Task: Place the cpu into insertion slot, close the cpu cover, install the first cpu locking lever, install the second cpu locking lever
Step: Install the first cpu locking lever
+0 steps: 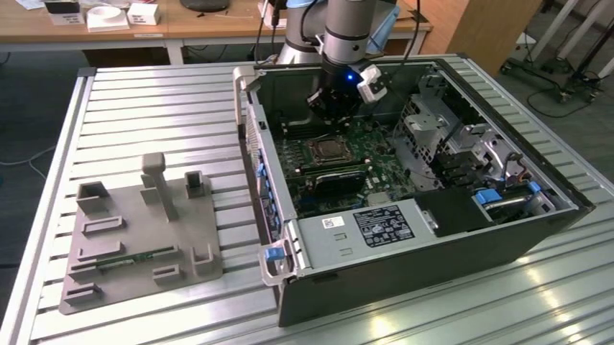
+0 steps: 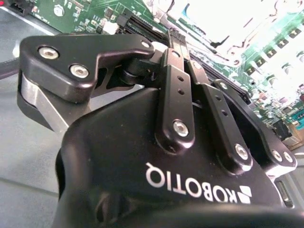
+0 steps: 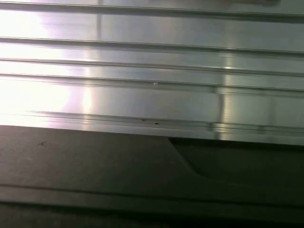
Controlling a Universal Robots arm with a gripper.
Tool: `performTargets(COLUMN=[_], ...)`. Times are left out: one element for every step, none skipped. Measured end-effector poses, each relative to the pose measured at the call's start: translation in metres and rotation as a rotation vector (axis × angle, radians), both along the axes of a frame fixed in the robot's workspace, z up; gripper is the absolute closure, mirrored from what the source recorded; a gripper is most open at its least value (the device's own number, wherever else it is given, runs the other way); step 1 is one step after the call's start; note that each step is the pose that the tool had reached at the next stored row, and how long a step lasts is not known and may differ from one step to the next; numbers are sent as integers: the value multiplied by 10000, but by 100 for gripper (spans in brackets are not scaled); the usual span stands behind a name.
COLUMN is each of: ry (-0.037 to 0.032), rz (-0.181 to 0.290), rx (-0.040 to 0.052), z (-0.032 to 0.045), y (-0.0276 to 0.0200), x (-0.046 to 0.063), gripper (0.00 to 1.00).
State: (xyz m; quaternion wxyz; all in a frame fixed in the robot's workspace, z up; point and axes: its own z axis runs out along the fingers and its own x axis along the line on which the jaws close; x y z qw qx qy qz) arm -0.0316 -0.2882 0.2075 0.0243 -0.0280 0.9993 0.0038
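Black pincer (image 2: 176,42), green motherboard (image 2: 78,13)

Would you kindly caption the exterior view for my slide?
The robot's hand hovers inside the open computer case, above the motherboard.

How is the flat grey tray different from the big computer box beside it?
The grey tray is low, flat and pale; the computer case is tall and dark. The tray carries small posts and slots; the case lies open, showing a green board. The gripper hangs inside the case, not over the tray. Both rest on the ribbed metal table.
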Motion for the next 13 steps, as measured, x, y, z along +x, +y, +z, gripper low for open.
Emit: performTargets(ry=[-1, -2, -2, -3, -3, -3, -3, -2, -3, -5, -4, -2, -3], rz=[0, 2, 2, 1, -1, -3, -4, -5, -7, -6, -7, -7, -8], rx=[1, 4, 4, 5, 4, 4, 5, 6, 7, 7, 5, 4, 4], z=[-1, -1, -2, -2, 1, 6, 12, 18, 21, 21, 22, 22, 22], y=[0, -3, -4, -5, -6, -6, -7, -7, -8, -9, -10, -11, -13], x=[1, 1, 1, 1, 1, 1, 1, 1, 1, 2, 1, 1, 2], gripper=[90, 90, 90, 90, 90, 90, 90, 90, 90, 90, 90, 90, 90])
